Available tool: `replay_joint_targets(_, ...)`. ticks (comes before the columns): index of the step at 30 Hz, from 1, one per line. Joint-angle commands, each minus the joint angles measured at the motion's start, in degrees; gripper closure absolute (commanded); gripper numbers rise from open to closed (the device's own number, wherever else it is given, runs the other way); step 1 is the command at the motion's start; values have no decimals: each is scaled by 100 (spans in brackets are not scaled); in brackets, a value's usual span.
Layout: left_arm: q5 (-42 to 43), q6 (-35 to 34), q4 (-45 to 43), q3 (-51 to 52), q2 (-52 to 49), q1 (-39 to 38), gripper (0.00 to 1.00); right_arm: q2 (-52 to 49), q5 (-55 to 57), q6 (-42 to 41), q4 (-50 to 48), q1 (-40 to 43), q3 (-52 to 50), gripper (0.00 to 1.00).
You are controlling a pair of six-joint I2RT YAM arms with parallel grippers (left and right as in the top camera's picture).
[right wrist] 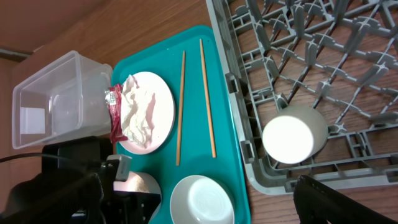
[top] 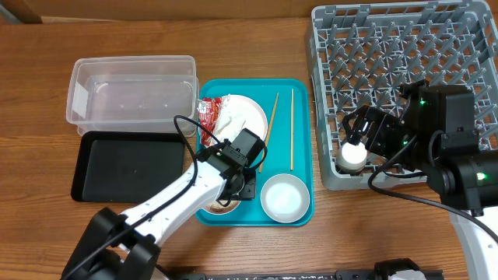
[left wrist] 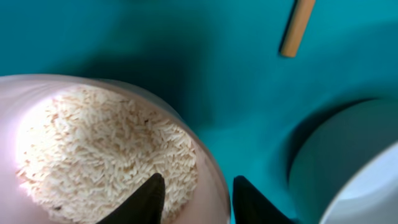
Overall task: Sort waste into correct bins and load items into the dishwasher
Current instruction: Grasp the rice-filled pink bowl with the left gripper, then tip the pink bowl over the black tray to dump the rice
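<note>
A: Far left of the table (top: 39, 93)?

B: Clear tub (top: 132, 89) at ten o'clock, black tray (top: 128, 167) just below it at eight. Touching or merely close: cannot tell from overhead.

A: On the teal tray (top: 302, 132)?

B: White plate (top: 253, 117) at twelve of it, partly covered on its nine-o'clock side by the red wrapper (top: 208, 113) and crumpled tissue (top: 233, 115). Pink bowl (left wrist: 208, 158) at seven, almost wholly hidden overhead beneath the left gripper (left wrist: 198, 202). Seen well only from the left wrist, and cropped there by the frame edges.

A: Gripper state?

B: Narrowly parted, straddling the bowl's rim. One fingertip inside over the rice (left wrist: 99, 149), the other outside above the teal. Not pinched onto the rim yet.

A: Further right?

B: Two chopsticks (top: 292, 128) loose at two of the tray, one slanted, one straight. Whitish bowl (top: 284, 197) upright at five.

A: And the rack?

B: Dish rack (top: 405, 54) at two o'clock of the table, far edge cropped. White cup (top: 352, 157) among the pegs in its seven-o'clock corner; mouth or base showing, hard to say.

A: Right side?

B: Right gripper (top: 366, 140) just above the cup at one o'clock of it, spread wide, gripping nothing. Both of its fingers (right wrist: 336, 199) caught in the wrist view.
</note>
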State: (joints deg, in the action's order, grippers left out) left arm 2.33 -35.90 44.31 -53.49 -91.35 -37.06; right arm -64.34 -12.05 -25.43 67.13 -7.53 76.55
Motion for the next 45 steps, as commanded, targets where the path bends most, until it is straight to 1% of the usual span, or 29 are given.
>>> replay_joint_targets(1,57,37,-50,74,-203,-26,76,26,-28,31,13,20,107,0)
replay_joint_targets(2,39,35,-52,74,-232,-26,88,26,-26,31,28,20,107,0)
replay_joint_targets(3,22,37,-66,74,-240,-26,96,26,-26,31,42,20,107,0)
replay_joint_targets(6,-15,118,-15,11,-227,-2,96,26,-26,33,70,20,107,0)
replay_joint_targets(8,-20,125,227,-162,-181,13,96,26,-26,33,72,20,107,0)
replay_joint_targets(13,55,302,1263,-942,260,247,96,26,-24,33,72,20,107,0)
replay_joint_targets(16,328,509,1685,-1338,688,704,96,26,-24,33,72,20,107,0)
replay_joint_targets(17,691,741,1700,-1443,935,1084,96,26,-22,33,72,20,107,0)
replay_joint_targets(19,1231,979,1657,-1460,1156,1598,96,26,-22,33,72,20,107,0)
replay_joint_targets(22,2601,1659,1722,-1456,1272,2874,96,26,-7,33,72,20,107,0)
replay_joint_targets(25,3985,2376,1884,-1360,1095,4168,96,26,-4,33,70,20,107,0)
replay_joint_targets(27,5029,3047,2122,-1279,837,5058,96,26,-4,33,72,20,107,0)
replay_joint_targets(30,6279,4218,2710,-1176,223,6118,96,26,-4,33,72,20,107,0)
replay_joint_targets(32,6686,4870,3080,-1158,-295,6557,96,26,-4,33,66,20,107,0)
replay_joint_targets(34,7040,5375,3359,-1158,-791,6811,96,26,-4,33,68,20,107,0)
replay_joint_targets(36,7416,5755,3624,-1158,-1202,6970,96,26,-4,33,70,20,107,0)
replay_joint_targets(39,7995,6537,4240,-1158,-1731,7176,96,26,-4,33,72,20,107,0)
replay_joint_targets(45,7978,7549,5027,-1233,-1869,7385,96,26,-4,31,70,20,107,0)
